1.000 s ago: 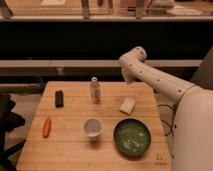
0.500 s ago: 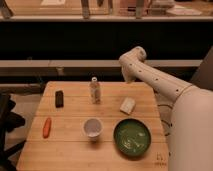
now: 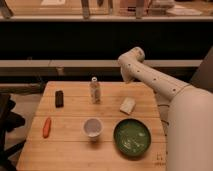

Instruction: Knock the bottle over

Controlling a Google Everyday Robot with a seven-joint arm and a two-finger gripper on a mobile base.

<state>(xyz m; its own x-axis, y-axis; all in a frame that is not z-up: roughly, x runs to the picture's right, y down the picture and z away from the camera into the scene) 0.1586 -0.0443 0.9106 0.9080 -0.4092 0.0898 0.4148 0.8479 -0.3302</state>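
The bottle (image 3: 93, 90) is small, slim and clear with a white cap and a pale label. It stands upright at the back middle of the wooden table (image 3: 70, 150). My white arm (image 3: 155, 82) reaches in from the right and bends above the table's far edge. My gripper (image 3: 127, 76) is at the arm's end, to the right of the bottle and a little behind it, well apart from it. It holds nothing that I can see.
A white cup (image 3: 92, 127) stands in front of the bottle. A green bowl (image 3: 132, 136) sits front right, with a pale block (image 3: 128, 105) behind it. A black object (image 3: 59, 98) and an orange carrot-like item (image 3: 47, 127) lie at the left. A dark shelf unit stands behind the table.
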